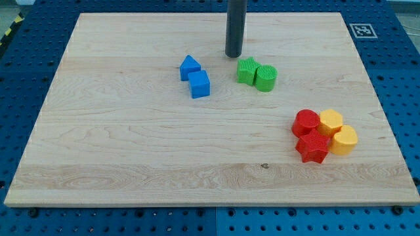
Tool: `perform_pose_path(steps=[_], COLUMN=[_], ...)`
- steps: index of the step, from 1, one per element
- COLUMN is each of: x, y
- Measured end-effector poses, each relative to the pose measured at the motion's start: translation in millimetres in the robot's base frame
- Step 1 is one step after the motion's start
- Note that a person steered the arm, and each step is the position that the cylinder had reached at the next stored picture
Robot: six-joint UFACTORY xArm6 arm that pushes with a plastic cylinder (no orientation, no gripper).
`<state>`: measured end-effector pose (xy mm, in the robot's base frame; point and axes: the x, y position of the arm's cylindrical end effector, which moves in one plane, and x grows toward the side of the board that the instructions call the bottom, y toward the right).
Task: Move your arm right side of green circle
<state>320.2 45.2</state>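
**Tip above-left of green circle**

No hand on this rig, so nothing open, shut or held. My tip (pixel 234 56) rests on bench (pixel 131 144), touching no block. Green circle (pixel 266 78) sits just to tip's lower right, w/ green star (pixel 247 71) touching its left side. Square black-white marker (pixel 361 30) at bench's top-right corner; no legible writing.

blue blocks (pixel 195 77): 2 | green blocks (pixel 257 73): 2 | red blocks (pixel 308 135): 2 | yellow blocks (pixel 337 131): 2

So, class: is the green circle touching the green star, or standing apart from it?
Touching. The green circle sits flush against the green star on its right, with no board showing between them. My tip is apart, above the star.
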Motion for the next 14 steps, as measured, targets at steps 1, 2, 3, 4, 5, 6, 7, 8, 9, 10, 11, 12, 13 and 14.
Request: perform_pose_path(steps=[1,2,3,4,5,6,7,8,9,10,11,12,13,14], x=[-14.3,-16.8,13.3,19.7,19.8,19.8,19.8,31.1,35.6,42.9,46.5,48.8,48.8,48.8], y=[19.1,36.6,74.2,82.0,85.3,90.1,92.8,86.7,85.9,82.3,82.2,97.8,99.2,99.2])
